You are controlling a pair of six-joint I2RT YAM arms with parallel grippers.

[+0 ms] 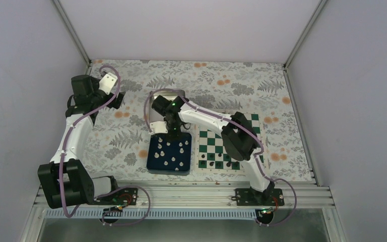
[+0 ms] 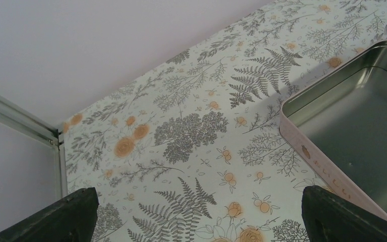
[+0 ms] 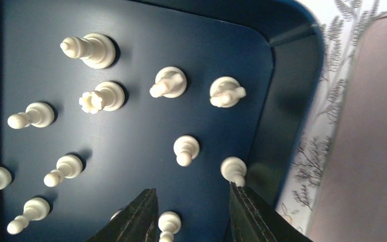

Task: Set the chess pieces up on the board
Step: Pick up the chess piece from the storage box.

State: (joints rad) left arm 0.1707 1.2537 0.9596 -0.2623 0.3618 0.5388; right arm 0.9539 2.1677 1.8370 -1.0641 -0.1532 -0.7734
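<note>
Right fingers [image 3: 247, 214] stand parted astride an upright pawn [image 3: 169, 222] in the blue tray [image 3: 262, 75]; left fingers [image 2: 70, 214] spread wide.

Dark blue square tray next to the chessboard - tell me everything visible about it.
The dark blue square tray looks like matte plastic, with rounded corners and a low raised wall. It lies flat on the floral tabletop, just left of the green and white chessboard; a gap shows to the metal tin. About a dozen white chess pieces stand upright inside. The right gripper hovers open above them.
</note>
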